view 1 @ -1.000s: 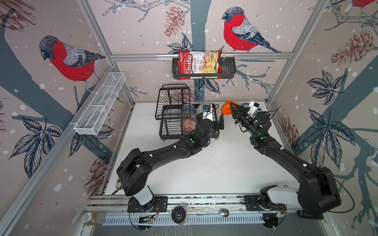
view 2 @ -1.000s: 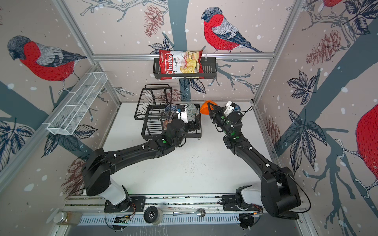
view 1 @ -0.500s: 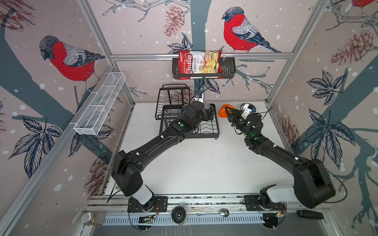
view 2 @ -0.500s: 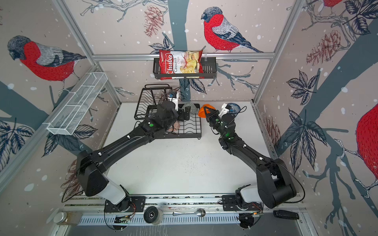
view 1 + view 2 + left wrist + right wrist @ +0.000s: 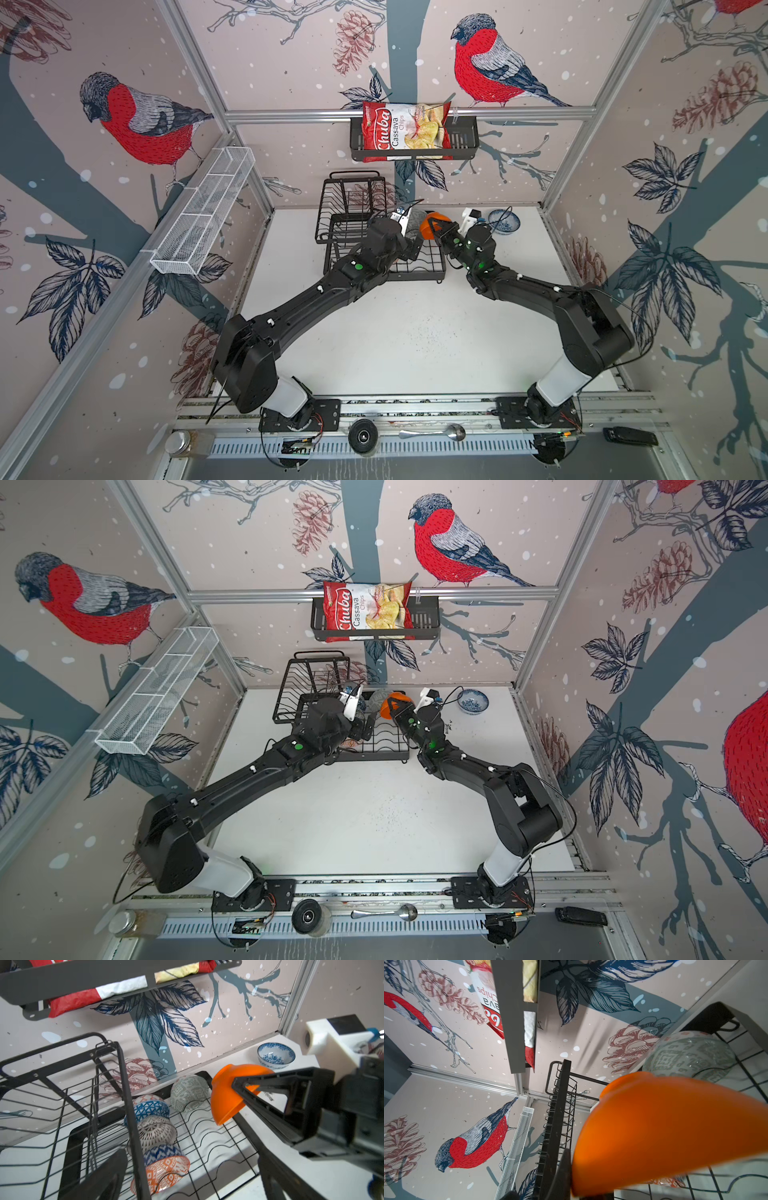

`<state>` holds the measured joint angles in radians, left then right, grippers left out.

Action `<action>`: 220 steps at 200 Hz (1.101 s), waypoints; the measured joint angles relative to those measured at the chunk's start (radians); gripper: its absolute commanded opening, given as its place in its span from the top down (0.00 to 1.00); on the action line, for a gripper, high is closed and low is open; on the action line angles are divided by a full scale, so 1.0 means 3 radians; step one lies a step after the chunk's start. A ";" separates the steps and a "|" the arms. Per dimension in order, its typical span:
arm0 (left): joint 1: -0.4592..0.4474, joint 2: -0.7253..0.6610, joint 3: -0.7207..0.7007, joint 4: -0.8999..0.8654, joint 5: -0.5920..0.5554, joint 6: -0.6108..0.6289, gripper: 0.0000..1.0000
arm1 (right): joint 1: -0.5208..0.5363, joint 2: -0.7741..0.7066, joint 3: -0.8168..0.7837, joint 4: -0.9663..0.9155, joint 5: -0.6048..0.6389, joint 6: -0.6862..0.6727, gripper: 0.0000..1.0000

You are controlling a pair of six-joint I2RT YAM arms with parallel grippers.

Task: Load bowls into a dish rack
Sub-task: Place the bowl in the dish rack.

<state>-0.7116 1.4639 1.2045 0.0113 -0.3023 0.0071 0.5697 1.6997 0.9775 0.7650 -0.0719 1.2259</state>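
Under L arm [image 5: 353, 268], rack [image 5: 415, 275] half hidden; R tool [image 5: 238, 1086] pinches orange bowl [image 5: 224, 1095]

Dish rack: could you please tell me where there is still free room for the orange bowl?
The wavy wires of the dish rack are bare between the row of patterned bowls and the side rail beside the orange bowl, nearer the robot than the grey-green bowl. The row itself is crowded.

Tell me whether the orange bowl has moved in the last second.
Yes. In a top view the orange bowl has shifted left, toward the dish rack, and now overlaps its edge.
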 measured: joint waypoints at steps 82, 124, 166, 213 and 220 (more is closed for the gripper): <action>0.0308 -0.0122 0.0179 -0.0033 0.0393 -0.0089 0.02 | 0.0038 0.0614 0.0371 0.0134 0.0037 -0.0013 1.00; 0.0334 -0.0090 0.0238 -0.0092 0.0411 -0.0089 0.02 | 0.0033 0.0907 0.0533 0.0172 0.0034 0.0018 1.00; 0.0352 -0.0090 0.0238 -0.0108 0.0409 -0.0089 0.02 | 0.0025 0.1113 0.0679 0.0238 0.0034 0.0039 1.00; 0.0378 -0.0060 0.0238 -0.0155 0.0476 -0.0113 0.02 | 0.0004 0.1353 0.0861 0.0262 0.0041 0.0117 1.00; 0.0378 -0.0058 0.0238 -0.0155 0.0473 -0.0114 0.02 | -0.0001 0.1397 0.0889 0.0272 0.0038 0.0126 1.00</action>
<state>-0.5983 1.4464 1.2758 -0.0353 -0.1604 -0.0273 0.5694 2.1189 1.2442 0.8467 -0.0605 1.2636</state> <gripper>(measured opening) 0.978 0.090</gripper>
